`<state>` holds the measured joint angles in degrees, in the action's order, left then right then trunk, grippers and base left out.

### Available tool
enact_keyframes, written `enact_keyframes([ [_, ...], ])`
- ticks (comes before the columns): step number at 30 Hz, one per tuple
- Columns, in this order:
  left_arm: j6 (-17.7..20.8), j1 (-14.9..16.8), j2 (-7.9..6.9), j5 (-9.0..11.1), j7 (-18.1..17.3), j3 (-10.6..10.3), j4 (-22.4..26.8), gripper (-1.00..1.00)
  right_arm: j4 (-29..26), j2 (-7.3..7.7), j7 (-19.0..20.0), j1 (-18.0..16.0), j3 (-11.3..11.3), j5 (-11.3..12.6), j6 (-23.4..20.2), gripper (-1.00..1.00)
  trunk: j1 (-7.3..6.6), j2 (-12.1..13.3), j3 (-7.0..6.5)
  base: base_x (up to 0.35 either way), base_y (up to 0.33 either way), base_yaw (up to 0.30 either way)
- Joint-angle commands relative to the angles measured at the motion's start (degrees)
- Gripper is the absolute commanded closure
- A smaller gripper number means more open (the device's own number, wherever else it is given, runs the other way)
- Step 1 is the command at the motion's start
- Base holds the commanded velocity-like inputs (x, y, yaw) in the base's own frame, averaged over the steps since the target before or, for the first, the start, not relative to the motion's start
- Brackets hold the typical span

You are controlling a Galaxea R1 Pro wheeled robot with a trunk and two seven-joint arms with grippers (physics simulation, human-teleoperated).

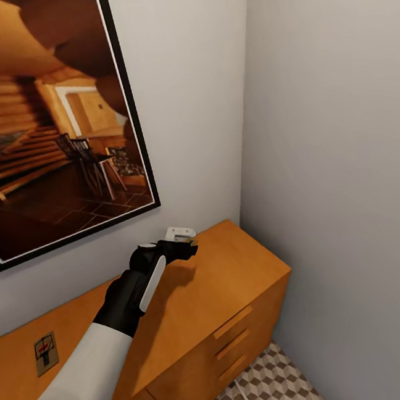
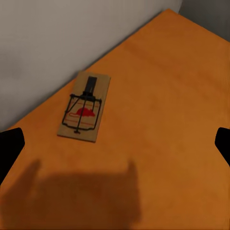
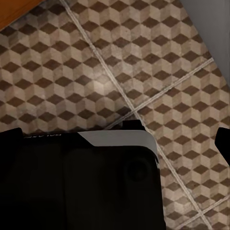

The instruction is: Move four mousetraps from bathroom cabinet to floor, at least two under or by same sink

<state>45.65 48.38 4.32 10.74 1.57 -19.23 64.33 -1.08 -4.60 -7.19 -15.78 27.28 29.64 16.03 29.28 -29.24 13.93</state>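
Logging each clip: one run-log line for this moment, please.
left gripper: open, above cabinet top | mousetrap: flat on top, ungrasped | second mousetrap: near wall | right gripper: over tiled floor

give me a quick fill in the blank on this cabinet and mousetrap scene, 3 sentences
1. In the left wrist view, a mousetrap lies flat on top of the orange-brown ____.
2. In the head view, the left gripper reaches over the cabinet toward the ____ corner.
3. The right wrist view looks down on the cube-patterned ____.

Missing words: cabinet; back; floor
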Motion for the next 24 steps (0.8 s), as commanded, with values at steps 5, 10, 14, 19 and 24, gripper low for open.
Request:
enact_keyframes([
  [5,0.02,0.05,-0.01,0.33,0.18,-0.02,-0.38,-1.00,0.03,0.02,-0.19,-0.04,0.49,0.40,0.15,-1.00,0.02,-0.09,0.17,0.000,0.000,0.000],
  [10,-0.04,0.05,-0.01,0.33,0.19,-0.02,-0.86,-1.00,0.03,0.02,-0.20,-0.04,0.49,0.41,0.15,-1.00,0.02,-0.09,0.19,0.000,0.000,0.000],
  [14,-0.09,0.05,-0.01,0.33,0.19,-0.02,-1.12,-1.00,0.03,0.03,-0.21,-0.04,0.49,0.42,0.15,-1.00,0.02,-0.09,0.19,0.000,0.000,0.000],
  [19,-0.11,0.05,-0.01,0.33,0.19,-0.02,-1.42,-1.00,0.03,0.03,-0.21,-0.04,0.49,0.42,0.15,-1.00,0.02,-0.09,0.19,0.000,0.000,0.000],
  [24,-0.12,0.05,0.04,0.30,0.19,-0.02,-2.03,-1.00,0.03,-0.02,-0.25,-0.04,0.49,0.40,0.15,-1.00,0.02,-0.09,0.19,0.005,0.000,0.000],
])
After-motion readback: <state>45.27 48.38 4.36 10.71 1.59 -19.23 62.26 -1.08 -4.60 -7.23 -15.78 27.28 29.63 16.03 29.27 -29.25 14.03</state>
